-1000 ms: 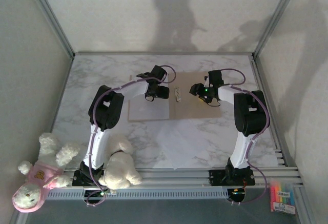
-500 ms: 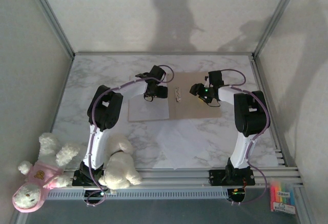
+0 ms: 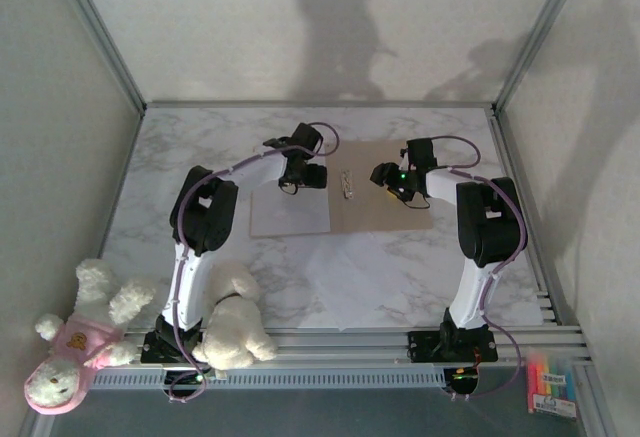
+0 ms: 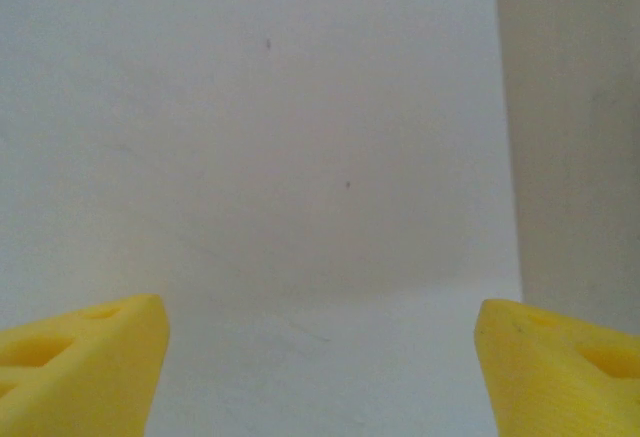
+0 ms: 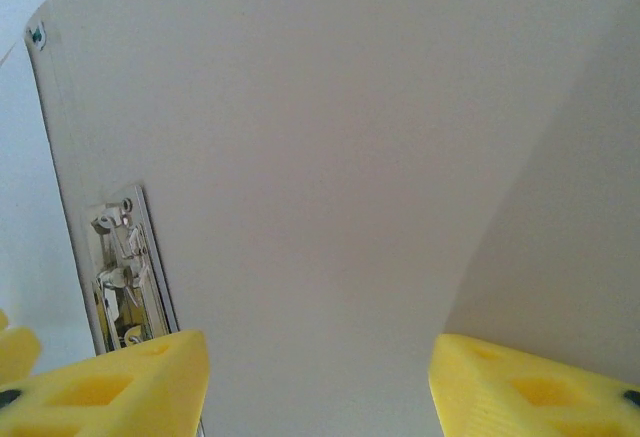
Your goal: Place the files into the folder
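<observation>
Landmark: small metal clip fastener [image 3: 347,183] on the spine of the opened folder.
Folder: flat tan-brown cardboard folder [image 3: 385,215], lying open on the marble tabletop [image 3: 200,147], one leaf on each side of the clip.
Files: plain white paper sheet [image 3: 290,217], flat on the leaf left of the clip, its edge just beside the spine.
Left gripper [image 3: 300,174]: just left of the clip, above the sheet's far corner. Yellow fingers [image 4: 90,357] spread, nothing between them.
Right gripper [image 3: 387,175]: just right of the clip, over bare tan card. Fingers parted, holding nothing.
Change: over the last second the left gripper has turned, drawn slightly away from the clip and widened its jaws. The right gripper is unmoved.
Meaning: the sheet appears released and lying inside. Probably closing the cover remains.
</observation>
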